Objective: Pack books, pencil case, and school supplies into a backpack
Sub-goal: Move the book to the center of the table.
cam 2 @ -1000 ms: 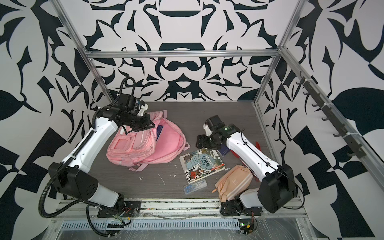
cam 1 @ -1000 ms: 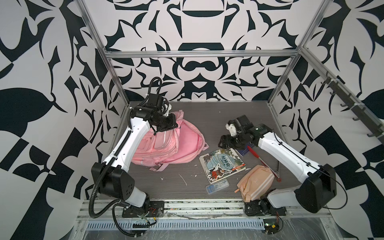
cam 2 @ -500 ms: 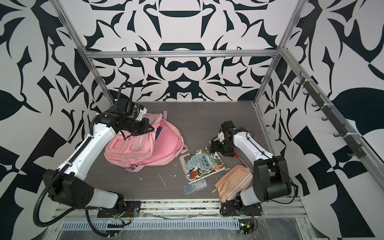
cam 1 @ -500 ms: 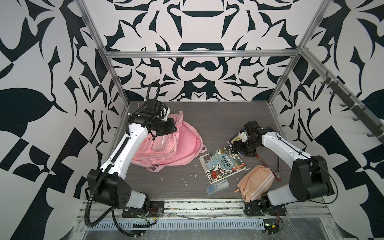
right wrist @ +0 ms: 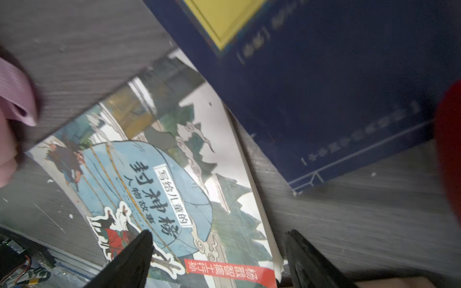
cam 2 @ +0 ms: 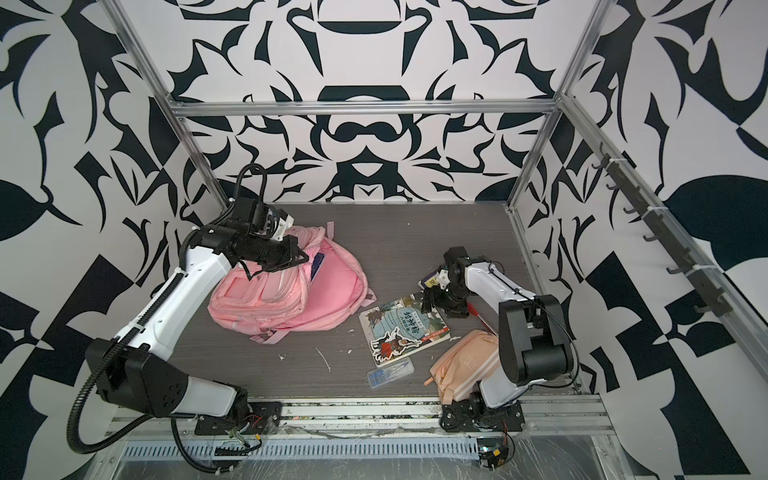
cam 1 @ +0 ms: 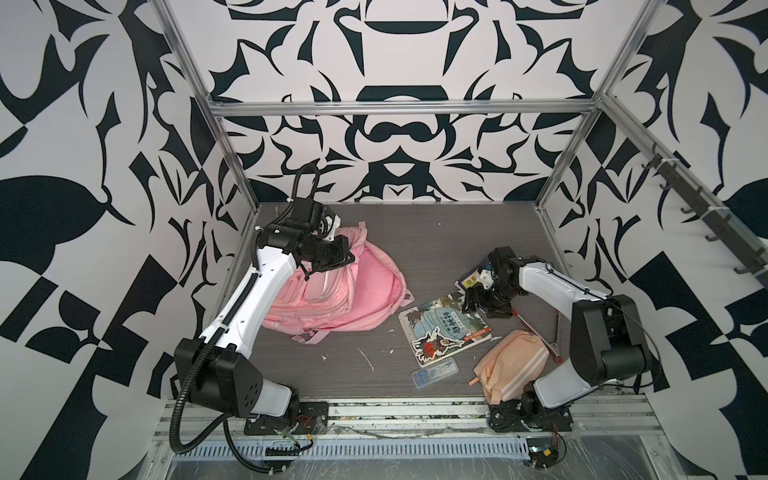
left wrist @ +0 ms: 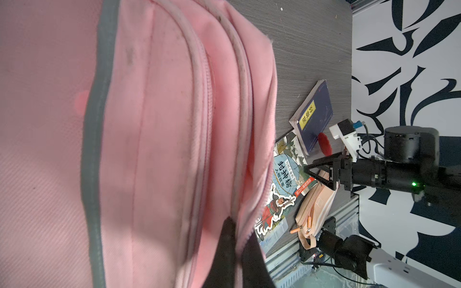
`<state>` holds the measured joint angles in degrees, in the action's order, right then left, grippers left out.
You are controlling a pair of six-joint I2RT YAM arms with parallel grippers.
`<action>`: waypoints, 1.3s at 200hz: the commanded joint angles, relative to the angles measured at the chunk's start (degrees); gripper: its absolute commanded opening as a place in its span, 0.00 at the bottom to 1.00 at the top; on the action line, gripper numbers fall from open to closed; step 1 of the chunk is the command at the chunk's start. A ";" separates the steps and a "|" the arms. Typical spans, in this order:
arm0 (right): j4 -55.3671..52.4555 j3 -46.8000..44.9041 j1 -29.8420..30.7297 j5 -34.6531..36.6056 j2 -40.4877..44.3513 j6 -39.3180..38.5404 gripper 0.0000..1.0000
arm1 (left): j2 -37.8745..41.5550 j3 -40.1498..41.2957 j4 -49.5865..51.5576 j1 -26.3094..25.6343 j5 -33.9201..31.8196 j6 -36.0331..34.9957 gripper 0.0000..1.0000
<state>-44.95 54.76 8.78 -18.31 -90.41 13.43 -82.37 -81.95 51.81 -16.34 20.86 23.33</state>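
1. The left end effector (cam 1: 348,261) is pressed together, pinching the zip edge of the pink backpack (cam 1: 361,299), which lies at the table's (cam 1: 436,241) nine o'clock.
2. The right end effector (right wrist: 217,237) is spread over the illustrated book's (cam 1: 444,332) edge, at four o'clock.
3. The navy book (left wrist: 316,119) lies just beside it, at three o'clock.
4. The pencil case (cam 1: 511,365) and the clear supplies box (cam 1: 434,368) lie at five o'clock.

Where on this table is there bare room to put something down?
Widest bare patch: the back of the table, behind the navy book and right of the backpack. A second runs along the front, between backpack and clear box. Crowded: the right front, with picture book, pouch and right claw.
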 commanded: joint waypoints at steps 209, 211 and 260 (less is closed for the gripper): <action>0.37 20.88 8.48 4.23 -9.17 -1.14 0.79 | -0.77 4.57 -0.19 1.05 1.61 -0.14 0.00; 0.89 21.47 8.66 3.60 -10.07 -1.74 0.79 | -0.66 4.88 -0.50 1.05 2.09 0.04 0.00; 5.17 29.17 12.37 -9.04 -22.33 -19.23 0.74 | 3.42 8.68 -2.61 1.05 6.94 2.52 0.00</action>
<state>-39.35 83.05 19.51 -20.78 -110.80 6.22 -82.56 -73.76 48.99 -15.64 23.53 23.99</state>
